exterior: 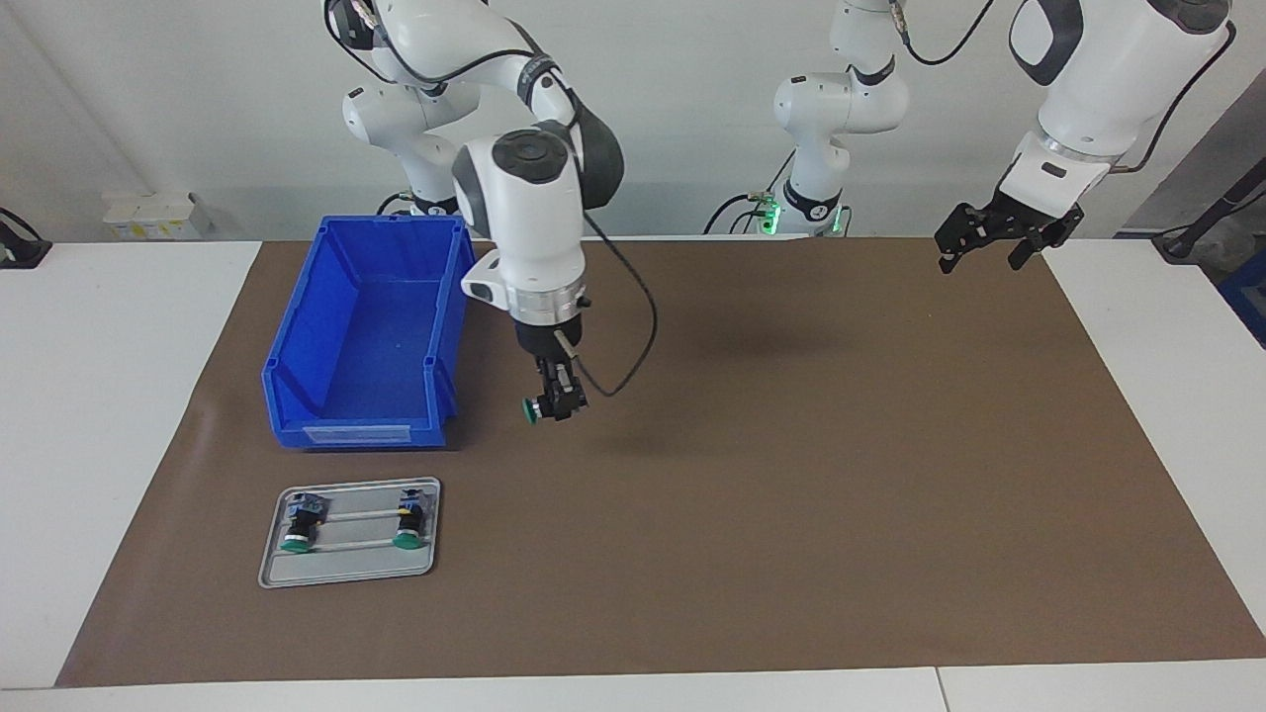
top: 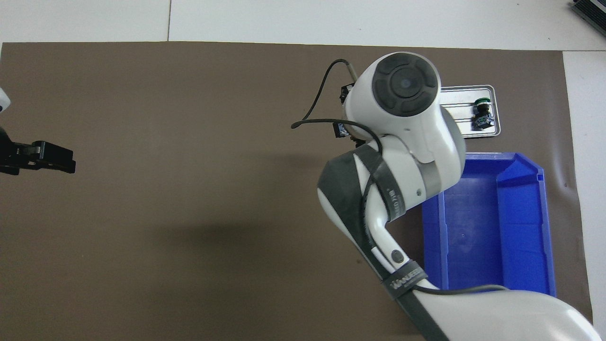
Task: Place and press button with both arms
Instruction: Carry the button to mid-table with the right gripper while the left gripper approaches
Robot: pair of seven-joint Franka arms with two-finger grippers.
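Note:
My right gripper (exterior: 556,400) hangs over the brown mat (exterior: 791,494) beside the blue bin (exterior: 366,336), shut on the button (exterior: 532,409). The button lies sideways in the grip, its green cap pointing toward the bin's end of the table. In the overhead view the right arm's wrist hides this gripper and the button. My left gripper (exterior: 999,239) waits raised over the mat's edge at the left arm's end, open and empty; it also shows as the left gripper (top: 47,158) from above.
A metal tray (exterior: 346,578) lies farther from the robots than the bin, holding two green-capped buttons (exterior: 300,524) (exterior: 409,519). From above, the tray (top: 461,102) shows one button (top: 482,113); the arm covers the other. The blue bin (top: 487,222) holds nothing.

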